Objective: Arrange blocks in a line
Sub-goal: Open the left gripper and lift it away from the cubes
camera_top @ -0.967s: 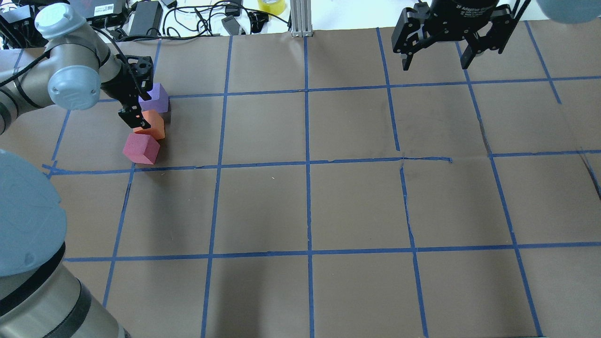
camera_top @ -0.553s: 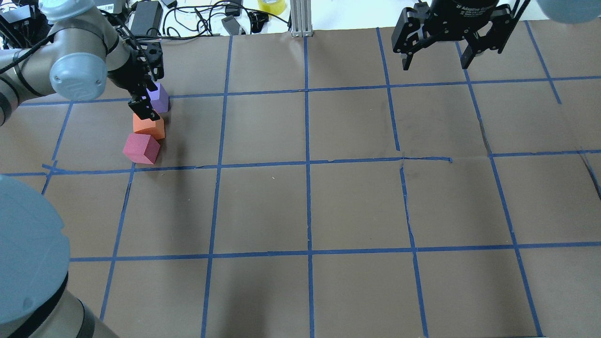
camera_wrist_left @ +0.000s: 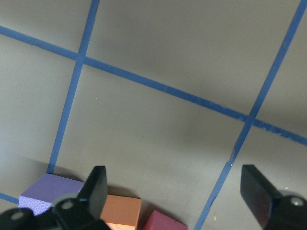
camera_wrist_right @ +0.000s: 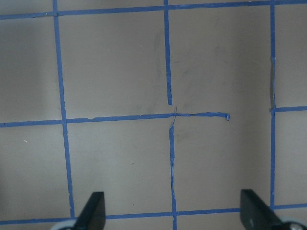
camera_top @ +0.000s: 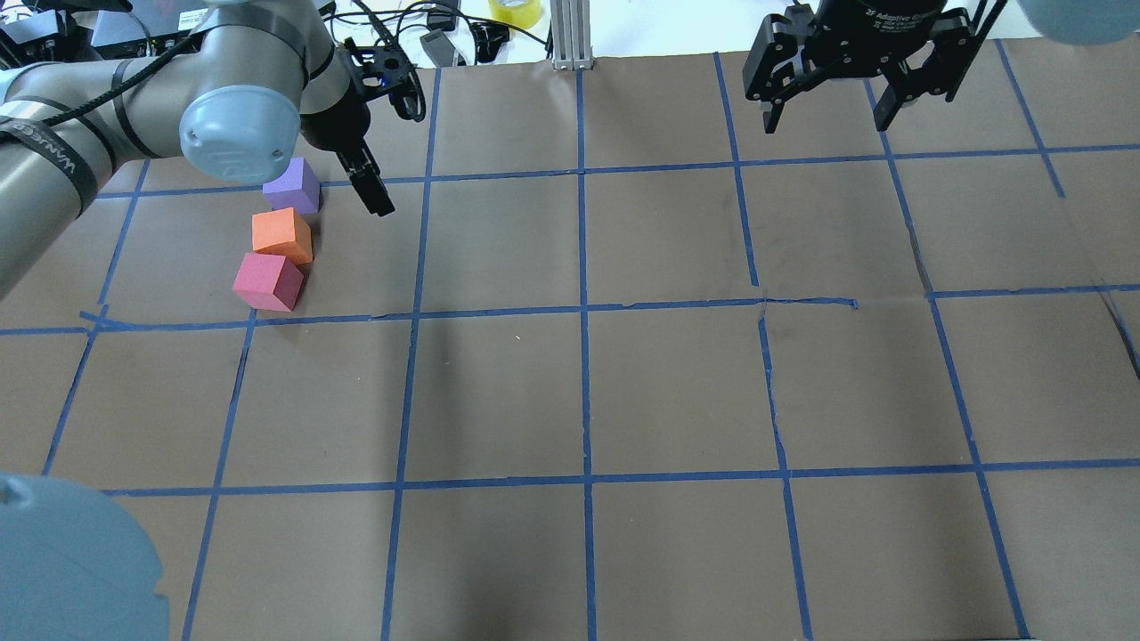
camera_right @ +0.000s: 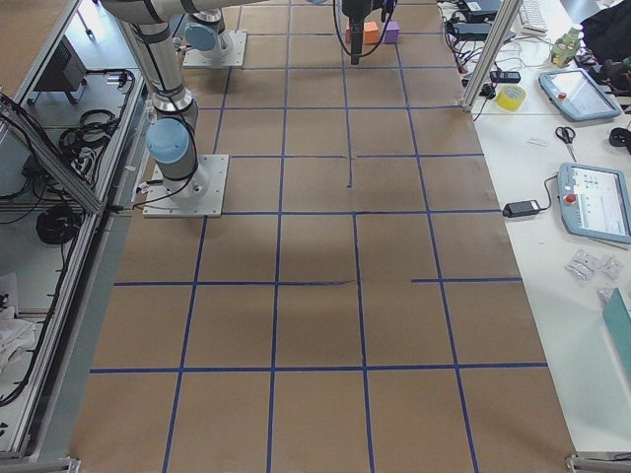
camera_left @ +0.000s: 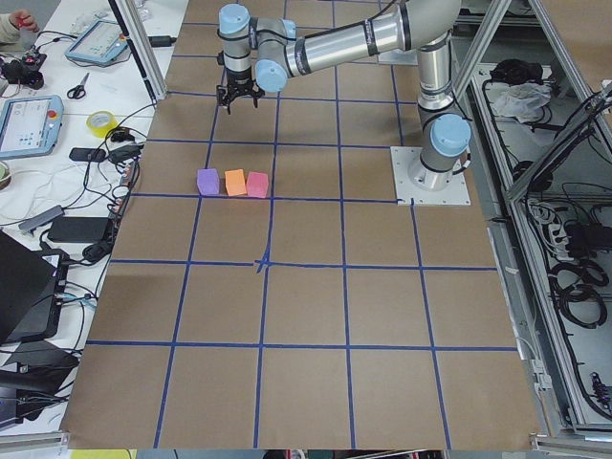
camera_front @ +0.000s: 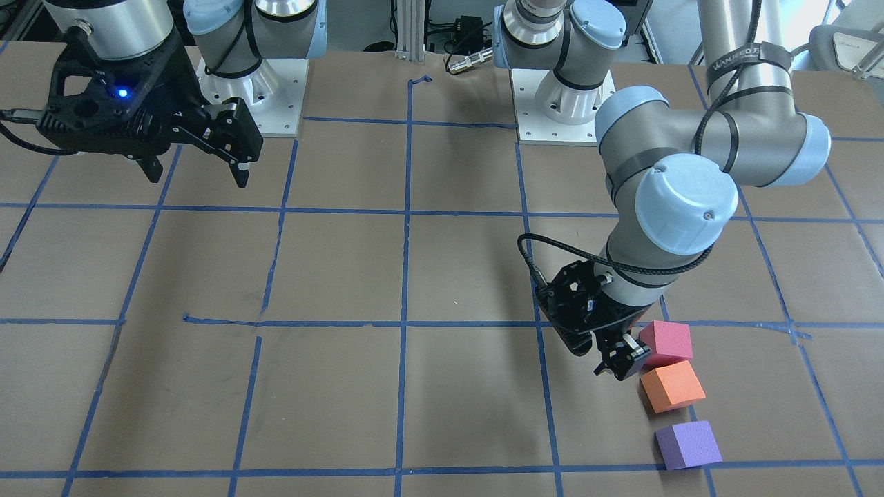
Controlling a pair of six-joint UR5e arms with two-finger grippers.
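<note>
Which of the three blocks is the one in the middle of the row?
The orange block. It sits between the purple block, farther from the robot, and the pinkish-red block, nearer the robot.

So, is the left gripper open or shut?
Open. The left gripper has its fingers wide apart in the wrist view, nothing between them.

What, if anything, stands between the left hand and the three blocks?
Nothing visible does. The left hand hangs open, raised beside the row of purple block, orange block and red block, with no other object near them.
</note>
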